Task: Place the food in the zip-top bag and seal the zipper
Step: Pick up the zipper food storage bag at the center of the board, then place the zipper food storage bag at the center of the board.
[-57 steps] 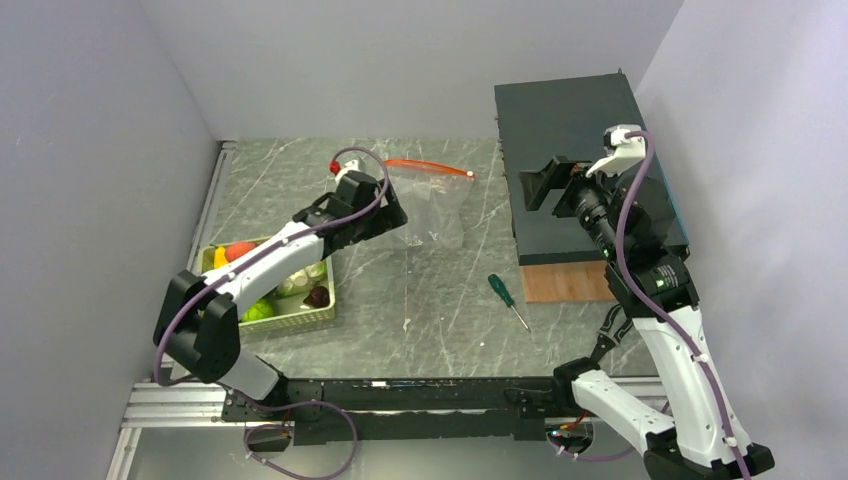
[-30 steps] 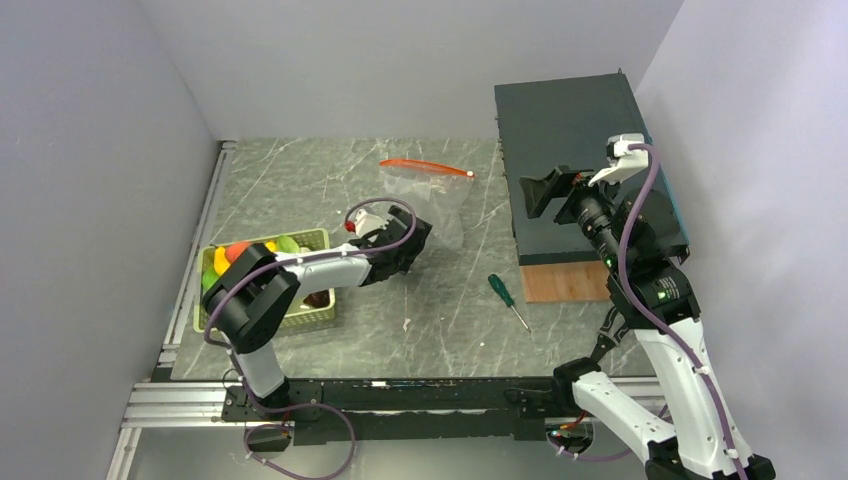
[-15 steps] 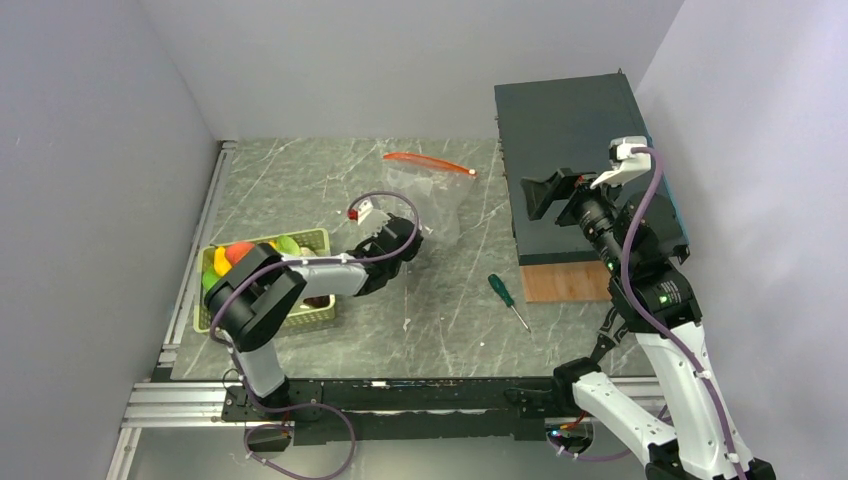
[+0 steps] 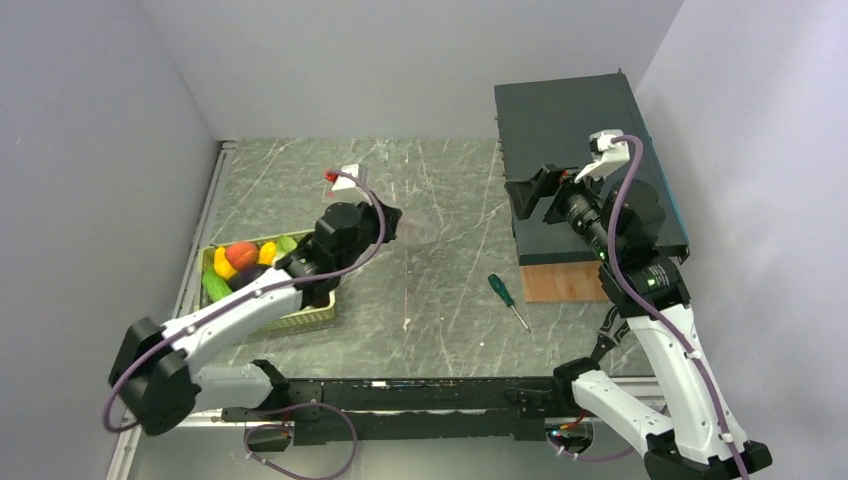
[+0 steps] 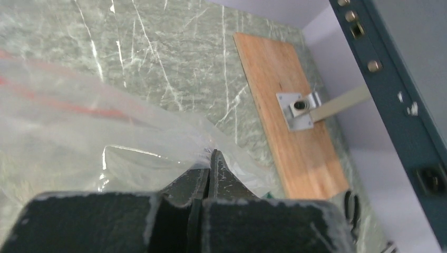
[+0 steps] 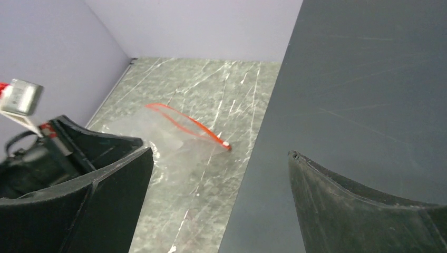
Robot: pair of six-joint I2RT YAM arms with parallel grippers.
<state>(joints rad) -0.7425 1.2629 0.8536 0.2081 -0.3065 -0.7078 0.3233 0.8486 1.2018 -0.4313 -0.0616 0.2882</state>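
- You have bare table (image 4: 440, 320) between the green basket (image 4: 300, 322) and the screwdriver (image 4: 508, 300). Walls close the left and back edges, and the dark box (image 4: 570, 110) fills the far right.
- Your left gripper (image 5: 209, 163) is pressed together, pinching a fold of the zip-top bag (image 5: 79, 132), which sits mid-table just right of it.
- Your right gripper (image 6: 219, 155) is spread wide and empty, by the box's left edge.
- Only the right wrist view shows the zipper (image 6: 184, 121) clearly, with its white slider (image 6: 225, 143). Overhead, the left wrist covers most of the bag.
- The food (image 4: 240, 258) lies in the basket, partly under your left arm.
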